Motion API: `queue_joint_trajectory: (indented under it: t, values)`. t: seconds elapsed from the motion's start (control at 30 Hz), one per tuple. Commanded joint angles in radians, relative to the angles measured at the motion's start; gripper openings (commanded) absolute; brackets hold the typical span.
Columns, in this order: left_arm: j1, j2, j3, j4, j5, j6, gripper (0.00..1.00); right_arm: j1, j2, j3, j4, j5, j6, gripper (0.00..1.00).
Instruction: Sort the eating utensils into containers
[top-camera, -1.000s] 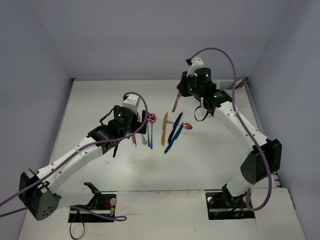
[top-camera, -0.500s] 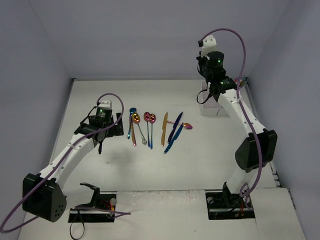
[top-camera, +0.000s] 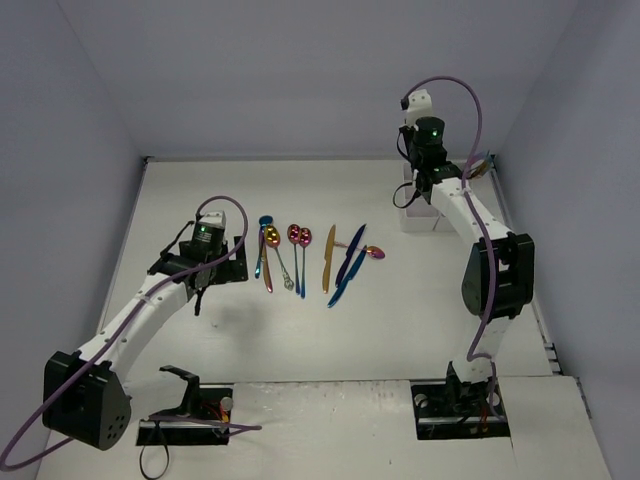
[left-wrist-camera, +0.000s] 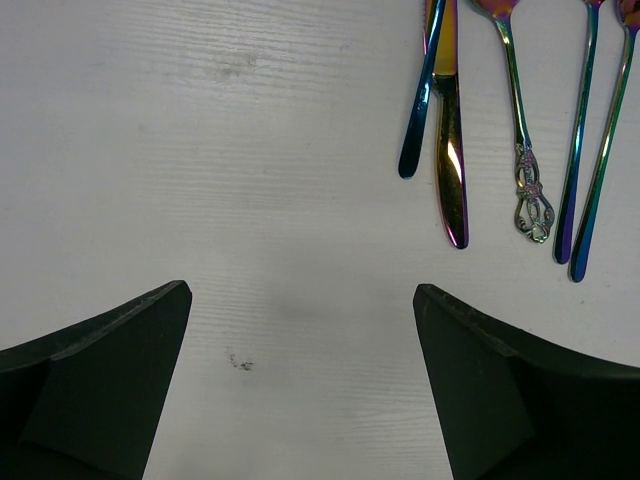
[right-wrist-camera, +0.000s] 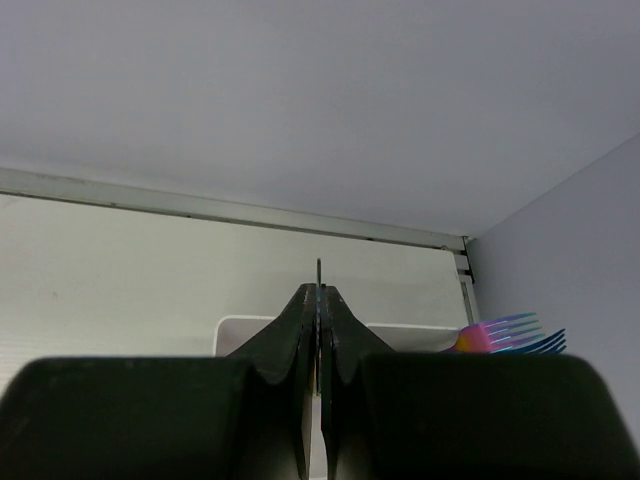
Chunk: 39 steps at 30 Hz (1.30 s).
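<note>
Several iridescent eating utensils (top-camera: 300, 255) lie in a row mid-table: spoons on the left, a gold knife (top-camera: 328, 258) and blue knives (top-camera: 350, 265) on the right. My left gripper (top-camera: 205, 285) hangs open over bare table just left of that row. In the left wrist view it (left-wrist-camera: 300, 290) holds nothing, and the handle ends (left-wrist-camera: 450, 150) lie at the upper right. My right gripper (top-camera: 420, 137) hovers over the white containers (top-camera: 420, 220) at the back right. It (right-wrist-camera: 320, 290) is shut on a thin utensil (right-wrist-camera: 319, 268) seen edge-on, sticking up between the fingers.
Pink and blue forks (right-wrist-camera: 510, 335) stand in the container's (right-wrist-camera: 240, 328) right side, close to the right wall. Their tips (top-camera: 480, 165) show behind the right arm. The back wall rail runs just beyond the tray.
The right arm carried its utensil from above the row back and right to over the containers. The left arm pulled away left from the spoons, and its jaws widened slightly.
</note>
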Motion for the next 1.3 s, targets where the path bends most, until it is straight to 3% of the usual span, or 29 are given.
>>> queue_joint_trajectory:
  t: [0.0, 0.2, 0.33, 0.4, 0.47, 0.57, 0.9, 1.0, 1.27]
  values:
    - [0.004, -0.06, -0.009, 0.015, 0.018, -0.029, 0.92, -0.006, 0.012, -0.024, 0.202, 0.015, -0.008, 0.0]
    - [0.003, -0.084, -0.031, 0.015, 0.046, -0.056, 0.92, -0.008, 0.046, -0.067, 0.206, 0.017, 0.026, 0.01]
    - [0.003, -0.08, -0.034, 0.007, 0.056, -0.078, 0.92, -0.006, 0.058, -0.083, 0.199, 0.024, 0.039, 0.11]
    - [0.003, -0.08, -0.035, -0.003, 0.056, -0.1, 0.92, 0.0, 0.052, -0.081, 0.172, 0.031, 0.05, 0.2]
    - [0.003, -0.082, -0.036, -0.005, 0.059, -0.119, 0.92, 0.007, 0.045, -0.09, 0.16, 0.03, 0.056, 0.37]
    - [0.003, -0.075, -0.035, -0.005, 0.07, -0.144, 0.92, 0.016, -0.004, -0.102, 0.117, 0.029, 0.083, 0.49]
    - [-0.05, 0.019, 0.024, -0.001, 0.057, -0.208, 0.92, 0.069, -0.314, -0.244, -0.049, -0.048, 0.259, 0.77]
    - [-0.103, 0.065, 0.064, 0.0, 0.022, -0.222, 0.91, 0.093, -0.404, -0.309, -0.091, -0.05, 0.316, 0.79]
    - [-0.2, 0.281, 0.187, -0.003, -0.054, -0.24, 0.73, 0.105, -0.657, -0.513, -0.175, -0.086, 0.52, 0.81]
